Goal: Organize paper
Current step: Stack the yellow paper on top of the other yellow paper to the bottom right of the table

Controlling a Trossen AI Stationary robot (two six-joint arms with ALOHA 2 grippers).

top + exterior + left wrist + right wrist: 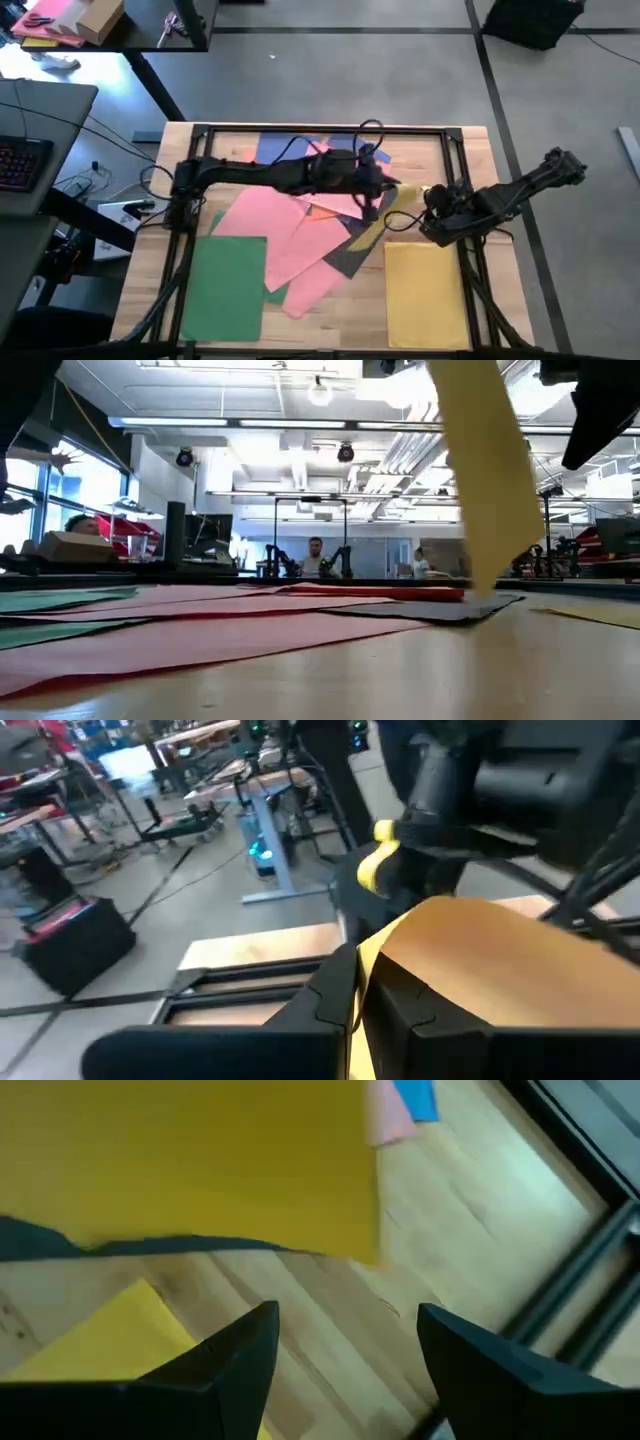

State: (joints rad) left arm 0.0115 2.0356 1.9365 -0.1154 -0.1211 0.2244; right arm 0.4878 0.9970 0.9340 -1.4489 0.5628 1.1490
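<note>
Coloured paper lies spread on the wooden table: a green sheet [228, 285] near left, pink sheets [280, 232] in the middle, a dark grey sheet [345, 258], and blue [280, 148] and orange [320, 212] farther back. A yellow stack [425, 295] lies near right. My left gripper [388, 192] reaches across the middle and is shut on one yellow sheet [480, 480], lifted above the pile. My right gripper [412, 218] hovers open just right of that sheet, above the stack's far end [90, 1355], with nothing between its fingers [345, 1340]. My left gripper [362, 975] pinches the yellow sheet between its two fingers at an upper edge [372, 952]. The sheet hangs below the fingers, slanting down. Its lowest corner [482, 590] touches the dark grey sheet [440, 605] on the table.
A dark metal frame [455, 135] runs along the table's far and side edges. Bare wood [340, 320] shows between the green sheet and the yellow stack. Beyond the table are desks, other robot stands and people far off [315, 555].
</note>
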